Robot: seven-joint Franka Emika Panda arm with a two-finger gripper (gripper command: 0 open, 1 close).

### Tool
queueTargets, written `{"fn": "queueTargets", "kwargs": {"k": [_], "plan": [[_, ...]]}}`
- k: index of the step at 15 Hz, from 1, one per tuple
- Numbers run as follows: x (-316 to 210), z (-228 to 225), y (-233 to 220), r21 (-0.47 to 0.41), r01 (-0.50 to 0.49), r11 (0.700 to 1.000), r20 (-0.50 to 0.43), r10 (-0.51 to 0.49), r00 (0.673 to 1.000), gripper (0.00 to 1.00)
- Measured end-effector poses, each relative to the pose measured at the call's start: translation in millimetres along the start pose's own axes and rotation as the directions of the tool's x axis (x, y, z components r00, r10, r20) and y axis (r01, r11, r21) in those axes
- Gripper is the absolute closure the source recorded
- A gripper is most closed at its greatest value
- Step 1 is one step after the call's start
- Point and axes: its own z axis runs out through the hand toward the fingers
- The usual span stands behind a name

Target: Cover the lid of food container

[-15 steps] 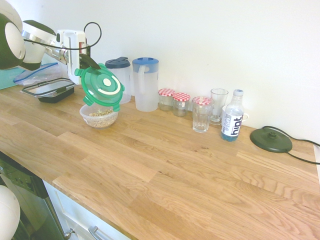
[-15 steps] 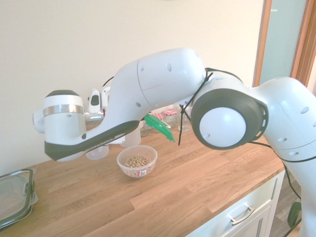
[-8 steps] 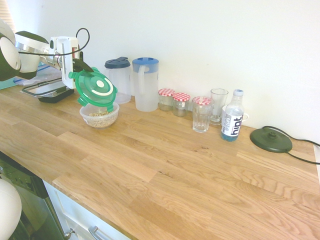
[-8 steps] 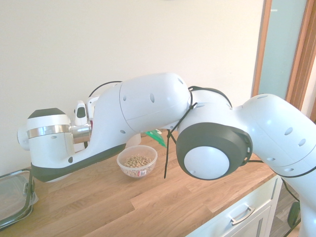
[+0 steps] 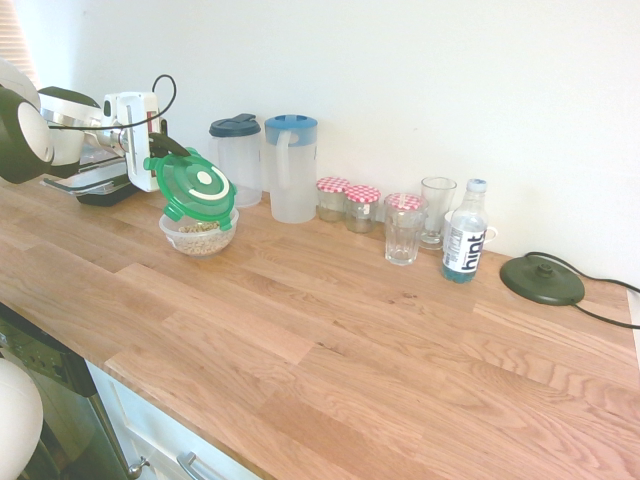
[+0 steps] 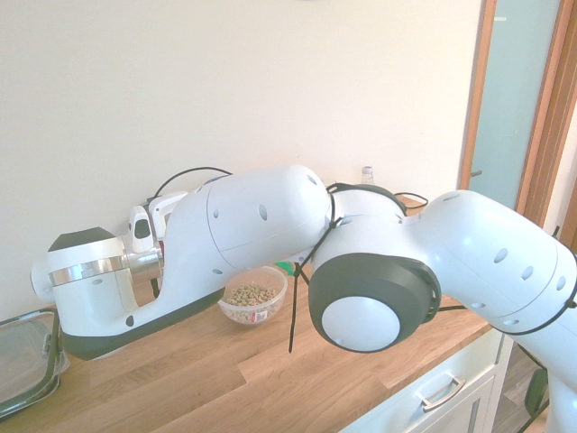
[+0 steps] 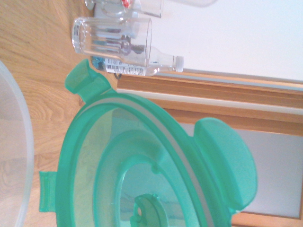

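Gripper: gripper [image 5: 158,150] reaches in level from the left, clamped on the upper edge of the lid [image 5: 195,186].
Lid: green, tilted steeply, face toward the first outside camera; its lower edge hangs just above the near rim of the food container [image 5: 199,232], contact too close to call.
Container: round clear bowl of grains on the counter [image 5: 330,330], in front of two jugs [image 5: 268,165].
Risk: still so tilted, the lid could catch one rim and tip or shove the light bowl, spilling grains; let go early, it would slide off sideways.
Change: against a second ago the lid sits lower and further left, closer over the bowl; the bowl itself has not shifted.
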Motion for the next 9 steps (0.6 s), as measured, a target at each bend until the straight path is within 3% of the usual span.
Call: {"fn": "queueTargets", "kwargs": {"k": [9], "plan": [[-10,-5,-17,0.018,0.017,1.0,-0.032,-0.017,0.999,1.0]]}}
